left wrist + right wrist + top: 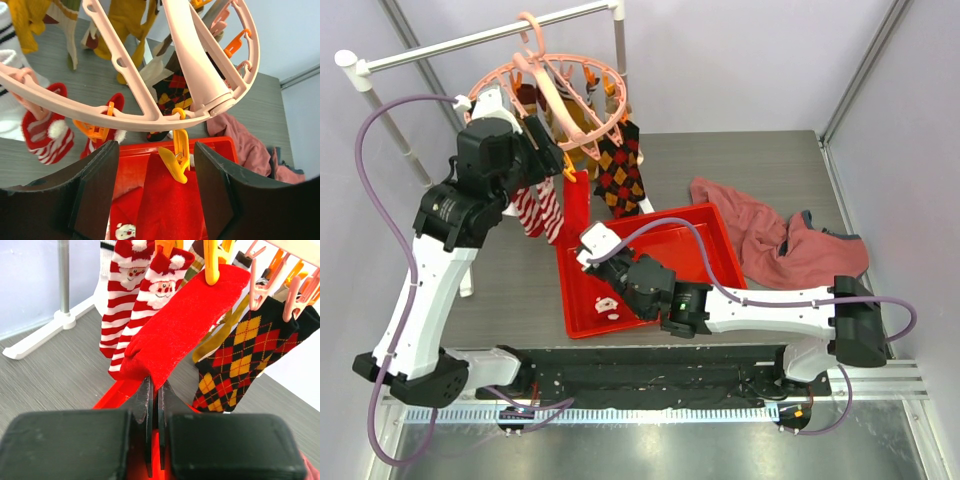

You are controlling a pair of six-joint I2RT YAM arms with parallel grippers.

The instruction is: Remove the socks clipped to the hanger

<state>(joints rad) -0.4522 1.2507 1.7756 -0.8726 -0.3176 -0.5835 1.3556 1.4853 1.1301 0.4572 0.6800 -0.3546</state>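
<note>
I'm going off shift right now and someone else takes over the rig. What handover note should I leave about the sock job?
Left gripper: open, fingers either side of the yellow peg that clips the red sock.
Right gripper: shut on that sock's lower end, over the red tray.
Hanger hangs on the white rail; striped Santa socks, argyle sock and mustard socks are clipped on it.
Done: one Santa-faced piece, probably a sock, lies in the tray.
Left: open the peg, free the red sock, then unclip the rest.
</note>
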